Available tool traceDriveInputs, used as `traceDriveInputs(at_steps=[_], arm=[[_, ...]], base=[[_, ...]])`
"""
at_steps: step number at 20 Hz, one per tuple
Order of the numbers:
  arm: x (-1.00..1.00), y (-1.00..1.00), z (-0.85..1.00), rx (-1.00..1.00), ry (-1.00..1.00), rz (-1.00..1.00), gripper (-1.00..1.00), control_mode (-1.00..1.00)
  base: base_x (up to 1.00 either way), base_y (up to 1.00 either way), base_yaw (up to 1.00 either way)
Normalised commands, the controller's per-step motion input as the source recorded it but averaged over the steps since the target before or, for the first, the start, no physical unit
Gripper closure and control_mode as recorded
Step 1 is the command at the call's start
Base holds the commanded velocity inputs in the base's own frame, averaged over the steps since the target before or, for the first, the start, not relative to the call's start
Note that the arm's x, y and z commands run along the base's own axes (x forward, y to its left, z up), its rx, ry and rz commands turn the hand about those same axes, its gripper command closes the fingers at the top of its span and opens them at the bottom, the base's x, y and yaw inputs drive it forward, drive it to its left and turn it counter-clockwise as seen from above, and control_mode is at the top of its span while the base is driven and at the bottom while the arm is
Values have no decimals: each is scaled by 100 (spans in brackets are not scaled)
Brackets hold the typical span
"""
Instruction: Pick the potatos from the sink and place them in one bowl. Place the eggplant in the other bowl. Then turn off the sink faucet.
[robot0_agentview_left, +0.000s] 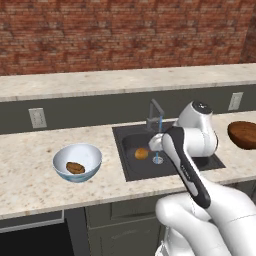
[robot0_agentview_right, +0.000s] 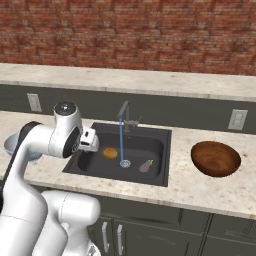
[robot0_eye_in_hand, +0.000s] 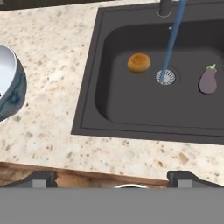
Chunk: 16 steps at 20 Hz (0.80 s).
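A round golden potato (robot0_eye_in_hand: 139, 63) lies in the dark sink (robot0_eye_in_hand: 109, 109), left of the drain. The purple eggplant (robot0_eye_in_hand: 208, 80) lies on the sink floor to the right of the drain. A darker, elongated potato (robot0_agentview_left: 75, 167) rests inside the pale blue-white bowl (robot0_agentview_left: 77, 161) on the counter left of the sink. The dark brown bowl (robot0_agentview_right: 216, 158) stands empty on the right. Water runs from the grey faucet (robot0_agentview_right: 125, 117) onto the drain (robot0_agentview_right: 125, 163). My gripper (robot0_eye_in_hand: 113, 178) hovers open above the sink's front left corner, holding nothing.
A speckled counter (robot0_agentview_left: 30, 175) surrounds the sink, with a raised ledge and a brick wall behind. Wall outlets (robot0_agentview_left: 37, 118) sit on the backsplash left and right. My own arm (robot0_agentview_left: 187, 167) hides the sink's right half in the left base view.
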Motion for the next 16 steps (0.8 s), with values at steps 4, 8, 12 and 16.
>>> traceDriveInputs(at_steps=[4, 8, 12, 16], arm=[[0, -25, -26, 0, -6, -4, -100, -100], [5, -21, -27, 0, -6, -3, -100, -100], [17, -17, -21, 0, -2, -1, -100, -100], [26, -18, -4, 3, 2, -2, -100, -100]], base=[[0, 0, 0], [0, 0, 0], [0, 0, 0], [0, 0, 0]])
